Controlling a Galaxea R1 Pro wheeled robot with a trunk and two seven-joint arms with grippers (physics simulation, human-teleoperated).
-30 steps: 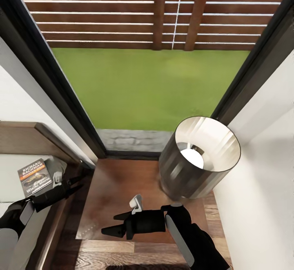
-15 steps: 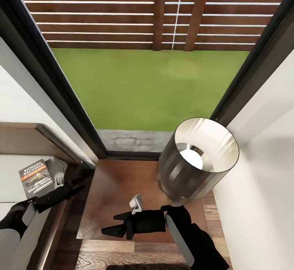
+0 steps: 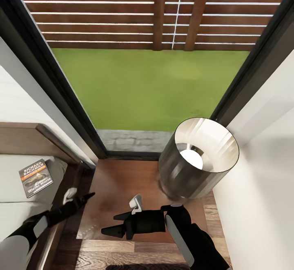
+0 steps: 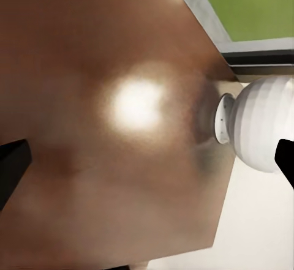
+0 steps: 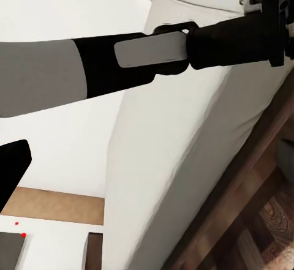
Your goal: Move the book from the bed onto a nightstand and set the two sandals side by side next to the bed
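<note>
The book (image 3: 36,177), dark with white lettering and an orange band, lies flat on the bed's pale mattress (image 3: 12,204) near the headboard. My left gripper (image 3: 83,198) is open and empty, hovering over the left edge of the nightstand (image 3: 122,184), to the right of the book and apart from it. In the left wrist view its fingertips (image 4: 12,163) frame the glossy nightstand top (image 4: 122,172) and the white lamp base (image 4: 260,129). My right gripper (image 3: 113,225) hangs open and empty over the nightstand's front edge. The sandals are out of view.
A dark-shaded lamp (image 3: 200,160) takes up the nightstand's right half. A white wall (image 3: 261,180) closes the right side and a dark-framed window (image 3: 147,82) stands behind. The dark bed frame (image 3: 67,188) runs between mattress and nightstand.
My left gripper has pulled away from the book, moving right and toward me, to the nightstand's edge. The book stays where it lay. The right arm has not moved.
</note>
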